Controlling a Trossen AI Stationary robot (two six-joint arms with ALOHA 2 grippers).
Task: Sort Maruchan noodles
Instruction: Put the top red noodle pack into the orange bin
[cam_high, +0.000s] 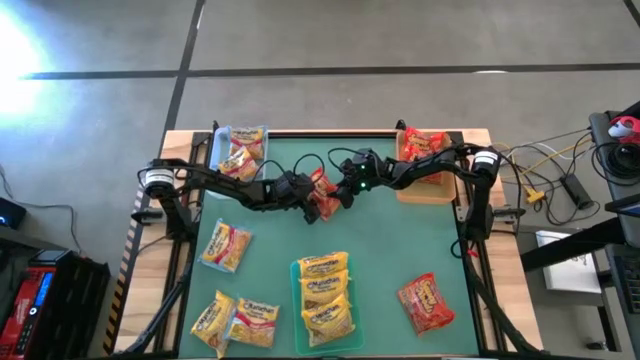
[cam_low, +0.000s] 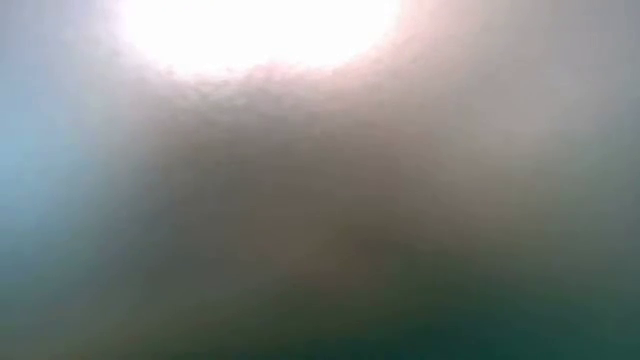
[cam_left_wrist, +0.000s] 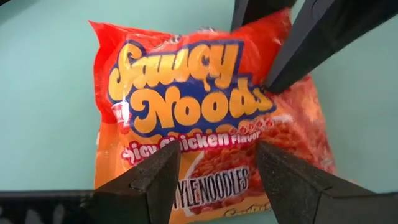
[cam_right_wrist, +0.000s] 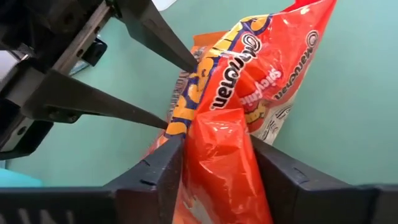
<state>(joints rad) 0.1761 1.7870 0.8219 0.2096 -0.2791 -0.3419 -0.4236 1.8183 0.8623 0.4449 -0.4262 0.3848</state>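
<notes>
A red-orange Maruchan noodle packet (cam_high: 322, 197) is at the middle of the green mat, between my two grippers. My right gripper (cam_right_wrist: 217, 174) reaches in from the right and is closing on it. My left gripper (cam_left_wrist: 217, 180) comes from the left and is open, its fingers (cam_right_wrist: 143, 115) standing at the packet's printed face (cam_left_wrist: 186, 106). Loose yellow packets (cam_high: 225, 245) (cam_high: 212, 318) (cam_high: 255, 322) and a loose red packet (cam_high: 427, 302) lie flat on the mat. The low view shows only blur. My right gripper pinches one end of the red packet (cam_right_wrist: 217, 143) between its two fingers, and the plastic bunches into a fold there. Its fingers (cam_left_wrist: 298, 50) come slanting down from the table's right. The packet sticks out tilted toward the left gripper. My left gripper's open fingertips reach the packet's edge (cam_right_wrist: 180, 106); whether they touch it I cannot tell.
A clear tray (cam_high: 213, 140) at the far left holds yellow-orange packets. A tan tray (cam_high: 425, 190) at the far right holds red ones. A green tray (cam_high: 296, 290) at the near middle holds several yellow ones. Bare mat lies right of the middle (cam_high: 400, 240).
</notes>
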